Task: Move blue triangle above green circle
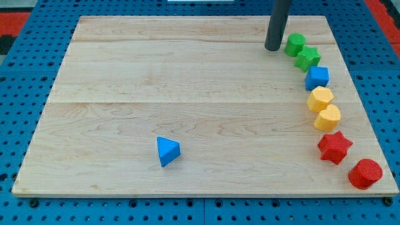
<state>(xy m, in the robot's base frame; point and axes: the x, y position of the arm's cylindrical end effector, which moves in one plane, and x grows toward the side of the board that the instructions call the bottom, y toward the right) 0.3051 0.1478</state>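
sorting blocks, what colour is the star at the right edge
Red, clear in the camera view.

My tip [272, 48] is near the view's top of the tabletop [125, 75]. green circle [294, 44] just right of it. Curving down-right from there: green star [308, 59], blue cube [317, 77], upper yellow block [320, 99], lower yellow block [327, 117], red star [334, 147], red circle [365, 173]. blue triangle [167, 151] well apart, down-left of tip.

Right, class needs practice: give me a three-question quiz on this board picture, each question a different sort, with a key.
1. True or false: my tip touches the blue triangle.
2. Which block is nearest my tip? A red star B green circle C blue cube
3. Fill in: the column along the view's right ends at the bottom with the red ____.

Key: 1 false; 2 B; 3 circle.
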